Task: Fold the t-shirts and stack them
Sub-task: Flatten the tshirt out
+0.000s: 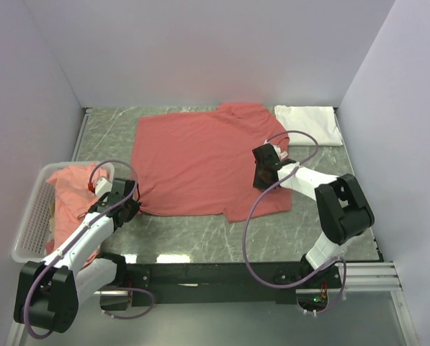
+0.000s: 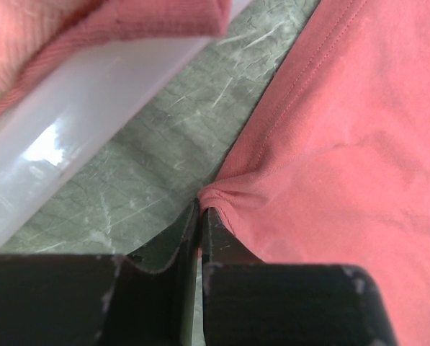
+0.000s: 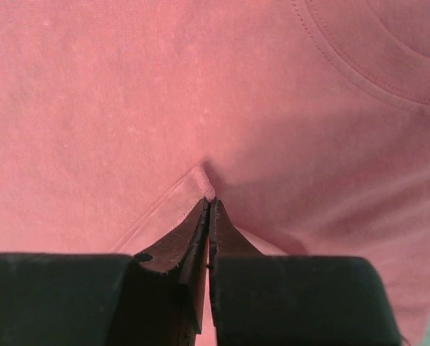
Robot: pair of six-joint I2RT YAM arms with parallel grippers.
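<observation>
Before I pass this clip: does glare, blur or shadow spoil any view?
Top external view: even light, sharp, with small bright patches on the grey marbled table. Left wrist view: the white plastic basket rim is out of focus with glare; the salmon cotton t-shirt is readable. Right wrist view: a soft shadow lies beside the right gripper; the stitching is clear.

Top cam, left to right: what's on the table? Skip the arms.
white mesh basket → spread coral t-shirt → folded white t-shirt
</observation>
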